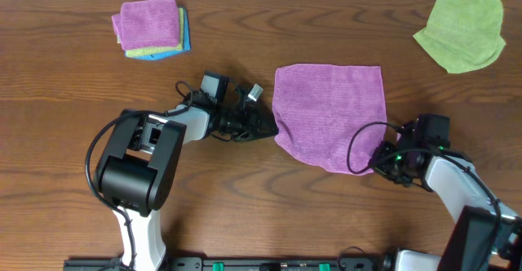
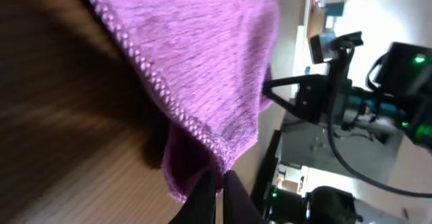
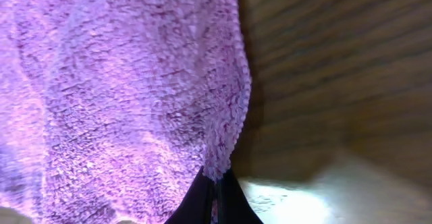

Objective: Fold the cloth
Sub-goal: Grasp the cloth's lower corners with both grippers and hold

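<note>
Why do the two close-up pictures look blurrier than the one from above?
Overhead: sharp, evenly lit, the cloth and table grain crisp. Left wrist: cloth hem in focus, table smeared and dark. Right wrist: cloth close and soft, pale glare on the table lower right.

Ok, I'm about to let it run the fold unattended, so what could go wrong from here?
The left tool and right tool each pinch only a thin bit of hem at the near corners of the cloth, so a corner may slip out on lifting. The near edge looks bunched and uneven, so the fold may end up crooked. The right arm's black cable loops over the cloth and might drag or snag it.
</note>
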`<act>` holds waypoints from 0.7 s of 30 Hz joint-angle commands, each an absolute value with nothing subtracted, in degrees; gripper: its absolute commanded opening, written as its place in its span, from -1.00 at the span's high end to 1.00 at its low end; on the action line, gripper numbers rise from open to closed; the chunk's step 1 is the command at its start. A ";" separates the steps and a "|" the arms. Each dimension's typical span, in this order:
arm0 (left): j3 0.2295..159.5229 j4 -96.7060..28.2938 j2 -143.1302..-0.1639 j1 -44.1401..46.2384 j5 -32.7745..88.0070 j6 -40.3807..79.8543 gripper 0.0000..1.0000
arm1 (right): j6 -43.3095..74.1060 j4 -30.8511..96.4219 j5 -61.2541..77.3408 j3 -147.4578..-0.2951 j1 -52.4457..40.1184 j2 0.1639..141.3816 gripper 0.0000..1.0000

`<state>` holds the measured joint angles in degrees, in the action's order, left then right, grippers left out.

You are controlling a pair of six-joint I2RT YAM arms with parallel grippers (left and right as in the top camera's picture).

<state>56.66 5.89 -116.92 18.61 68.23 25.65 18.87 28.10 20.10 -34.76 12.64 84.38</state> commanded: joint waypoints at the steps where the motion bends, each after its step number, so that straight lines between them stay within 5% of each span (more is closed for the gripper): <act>1: 56.47 8.54 -117.62 18.76 72.75 29.52 0.88 | 20.03 29.28 24.56 -36.88 13.10 84.86 0.97; 14: 57.58 36.80 -117.21 18.68 74.37 53.69 0.88 | 21.43 38.13 24.36 -53.87 13.10 84.86 0.97; 21: 58.35 30.79 -117.21 18.68 73.89 48.31 0.88 | 21.80 37.89 23.97 -54.33 13.10 84.86 0.97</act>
